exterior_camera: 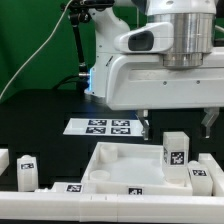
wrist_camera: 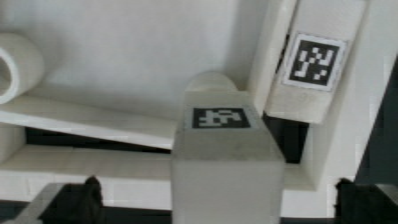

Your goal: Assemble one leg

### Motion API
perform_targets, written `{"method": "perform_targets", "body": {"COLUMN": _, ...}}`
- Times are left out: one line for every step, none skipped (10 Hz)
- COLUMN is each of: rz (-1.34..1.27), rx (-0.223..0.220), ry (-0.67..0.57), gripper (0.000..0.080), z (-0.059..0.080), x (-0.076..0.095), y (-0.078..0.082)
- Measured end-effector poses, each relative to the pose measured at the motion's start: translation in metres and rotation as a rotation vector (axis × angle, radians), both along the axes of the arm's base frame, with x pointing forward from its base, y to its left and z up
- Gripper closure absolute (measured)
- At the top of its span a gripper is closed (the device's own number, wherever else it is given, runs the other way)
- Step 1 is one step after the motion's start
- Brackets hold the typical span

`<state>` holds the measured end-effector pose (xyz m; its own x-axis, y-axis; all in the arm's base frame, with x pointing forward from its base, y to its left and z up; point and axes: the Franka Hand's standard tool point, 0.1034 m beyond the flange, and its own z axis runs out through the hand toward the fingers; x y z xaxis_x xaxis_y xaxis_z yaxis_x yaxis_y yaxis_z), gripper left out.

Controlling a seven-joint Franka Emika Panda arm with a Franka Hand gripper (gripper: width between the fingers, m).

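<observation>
- The gripper (exterior_camera: 177,130) hangs with its two fingers spread wide, pinching nothing.
- The leg (exterior_camera: 175,150) stands upright, tag facing the camera, at 6 o'clock just below the gripper and in line with the gap between the fingers.
- In the wrist view the leg (wrist_camera: 228,155) sits midway between the dark fingertips (wrist_camera: 80,200), with a clear gap on each side.
- It stands in the corner of the white square panel (exterior_camera: 110,160).
- The marker board (exterior_camera: 108,126) lies at 10 o'clock from the leg.
- A second leg (exterior_camera: 203,178) lies at 4 o'clock, near it.

White arm (exterior_camera: 150,70) bent low, tool (exterior_camera: 177,130) pointing down, fingers (exterior_camera: 143,126) spread wide
</observation>
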<state>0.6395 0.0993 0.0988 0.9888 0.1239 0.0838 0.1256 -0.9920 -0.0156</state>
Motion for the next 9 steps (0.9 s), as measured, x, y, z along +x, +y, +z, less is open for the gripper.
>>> {"method": "perform_targets", "body": {"rz": 0.000, "rx": 0.000, "ry": 0.000, "gripper": 0.0150, "z": 0.0001, "x": 0.0001, "y": 0.0001}}
{"method": "perform_targets", "body": {"rz": 0.000, "rx": 0.000, "ry": 0.000, "gripper": 0.0150, "z": 0.0001, "x": 0.0001, "y": 0.0001}}
{"method": "perform_targets", "body": {"rz": 0.000, "rx": 0.000, "ry": 0.000, "gripper": 0.0150, "z": 0.0001, "x": 0.0001, "y": 0.0001}}
{"method": "perform_targets", "body": {"rz": 0.000, "rx": 0.000, "ry": 0.000, "gripper": 0.0150, "z": 0.0001, "x": 0.0001, "y": 0.0001}}
{"method": "perform_targets", "body": {"rz": 0.000, "rx": 0.000, "ry": 0.000, "gripper": 0.0161, "z": 0.0001, "x": 0.0001, "y": 0.0001}}
{"method": "perform_targets", "body": {"rz": 0.000, "rx": 0.000, "ry": 0.000, "gripper": 0.0161, "z": 0.0001, "x": 0.0001, "y": 0.0001}}
{"method": "perform_targets", "body": {"rz": 0.000, "rx": 0.000, "ry": 0.000, "gripper": 0.0329, "z": 0.0001, "x": 0.0001, "y": 0.0001}}
{"method": "perform_targets", "body": {"rz": 0.000, "rx": 0.000, "ry": 0.000, "gripper": 0.0515, "z": 0.0001, "x": 0.0001, "y": 0.0001}}
{"method": "perform_targets", "body": {"rz": -0.011, "rx": 0.001, "ry": 0.000, "gripper": 0.0524, "z": 0.0002, "x": 0.0001, "y": 0.0002}}
